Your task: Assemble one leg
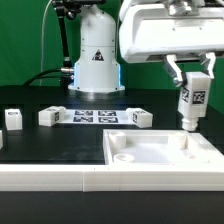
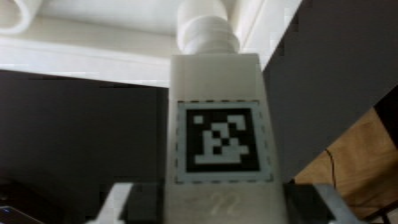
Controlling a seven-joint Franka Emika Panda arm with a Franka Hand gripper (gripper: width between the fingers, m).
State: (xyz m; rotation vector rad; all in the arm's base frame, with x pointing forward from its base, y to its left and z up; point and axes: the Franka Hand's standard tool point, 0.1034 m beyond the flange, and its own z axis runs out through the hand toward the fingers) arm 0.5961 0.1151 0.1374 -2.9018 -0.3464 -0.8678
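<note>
While the white panel lies nearest on the bench, the leg hangs upright just above its near corner on the exterior view's right. The claw is clamped on the leg's upper end, narrow tip down, probably to seat it there. Farther back, spare legs flank the marker board.

Work setting. A black table fills the lower scene, and the marker board lies flat on it toward its far edge. A white rail runs along the table's near edge. Behind the table stands a bright green backdrop with dark cables hanging before it.
</note>
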